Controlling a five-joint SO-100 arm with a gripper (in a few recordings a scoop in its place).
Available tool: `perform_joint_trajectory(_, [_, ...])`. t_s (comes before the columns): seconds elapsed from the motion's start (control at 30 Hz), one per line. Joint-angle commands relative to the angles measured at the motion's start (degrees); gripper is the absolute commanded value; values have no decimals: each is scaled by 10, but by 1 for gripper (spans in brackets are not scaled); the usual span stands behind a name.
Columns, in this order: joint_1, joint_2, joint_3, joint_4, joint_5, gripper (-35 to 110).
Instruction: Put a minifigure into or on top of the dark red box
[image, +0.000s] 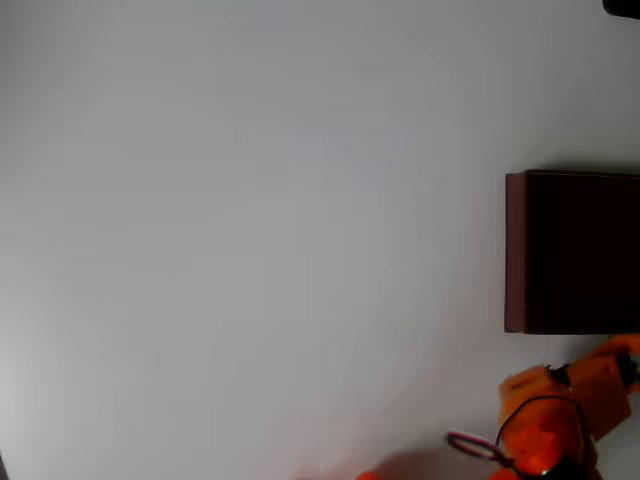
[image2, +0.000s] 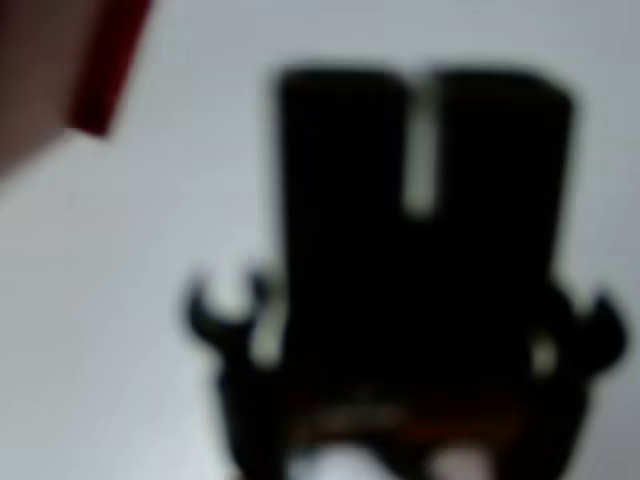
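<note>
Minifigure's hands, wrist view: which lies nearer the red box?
The picture-left hand of the minifigure; the dark red box sits upper left, the other hand far right.

Showing an orange arm (image: 560, 415) sitting low at the bottom right corner of the overhead view, folded compactly with a black cable looping over its body. Hiding its tool beneath that body, so leaving the jaws' open or closed state impossible to tell.

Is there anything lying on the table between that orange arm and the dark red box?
Nothing: the overhead view shows only a bare strip of white table between the orange arm and the dark red box.
</note>
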Motion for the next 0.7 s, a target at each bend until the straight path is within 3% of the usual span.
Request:
perform_joint_trajectory(0.0, [-22, -43, -77, -3, -17, 0])
perform_joint_trajectory(0.5, [-80, -417, -454, -11, -207, 0])
perform_joint_trajectory(0.67, [-79, -485, -521, 6, -255, 12])
